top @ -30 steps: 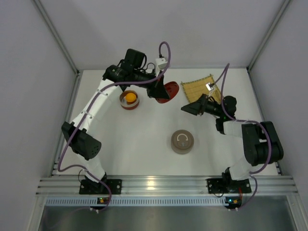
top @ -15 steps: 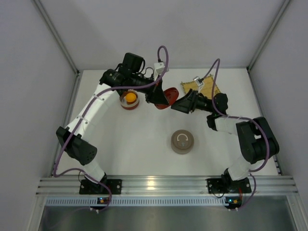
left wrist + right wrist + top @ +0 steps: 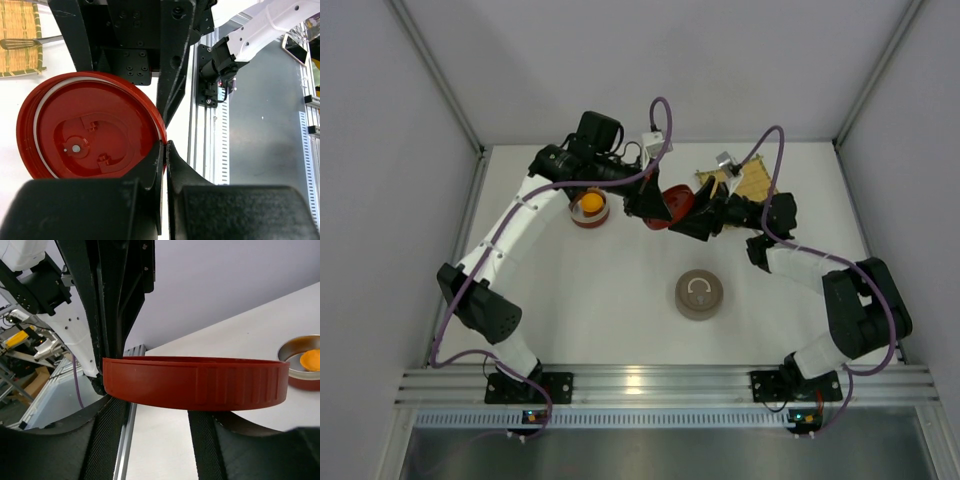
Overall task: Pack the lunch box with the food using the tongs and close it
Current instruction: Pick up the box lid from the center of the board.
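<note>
Top external: white desk (image 3: 620, 290), pale grey walls (image 3: 620, 60).
Left jaws: clamped on red lid (image 3: 90, 135) rim.
Right jaws: apart at lid; grip unclear.
Orange ball (image 3: 588, 203): in tin (image 3: 588, 224), left of lid.
Tongs (image 3: 25, 42): on mat (image 3: 20, 20), right of lid.

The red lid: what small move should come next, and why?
Probably the right tool should close on the red lid. Its fingers stand apart with the lid's rim right at them, while the left tool pinches the lid's edge. Whether they touch yet, I cannot tell.
</note>
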`<action>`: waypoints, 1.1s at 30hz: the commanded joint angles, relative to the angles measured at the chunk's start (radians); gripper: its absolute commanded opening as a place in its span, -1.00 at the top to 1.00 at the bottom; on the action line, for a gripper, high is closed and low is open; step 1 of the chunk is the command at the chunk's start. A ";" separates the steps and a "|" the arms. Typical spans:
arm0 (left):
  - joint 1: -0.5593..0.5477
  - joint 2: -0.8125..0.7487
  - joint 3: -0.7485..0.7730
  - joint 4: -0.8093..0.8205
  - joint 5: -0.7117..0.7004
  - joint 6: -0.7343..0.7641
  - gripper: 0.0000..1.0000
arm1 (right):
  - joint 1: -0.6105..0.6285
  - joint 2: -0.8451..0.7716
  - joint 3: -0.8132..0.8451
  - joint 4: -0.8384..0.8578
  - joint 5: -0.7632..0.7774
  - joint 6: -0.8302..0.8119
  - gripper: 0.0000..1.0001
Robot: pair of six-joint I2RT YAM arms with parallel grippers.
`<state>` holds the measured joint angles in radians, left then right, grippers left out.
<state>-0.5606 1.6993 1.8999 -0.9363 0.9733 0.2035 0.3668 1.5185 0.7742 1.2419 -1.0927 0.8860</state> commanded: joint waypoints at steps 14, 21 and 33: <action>-0.009 -0.072 -0.033 0.025 0.044 0.017 1.00 | 0.020 -0.158 0.063 -0.449 0.071 -0.312 -0.15; -0.009 -0.087 -0.016 0.005 0.025 0.054 1.00 | 0.021 -0.159 0.060 -0.512 0.056 -0.334 -0.59; -0.234 -0.211 -0.206 0.043 -0.711 0.281 1.00 | 0.012 -0.147 0.020 -0.585 0.082 -0.375 -0.86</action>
<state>-0.8047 1.5200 1.7271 -0.9154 0.3965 0.4500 0.3733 1.3861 0.7845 0.6804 -1.0668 0.5697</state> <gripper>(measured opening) 0.023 0.931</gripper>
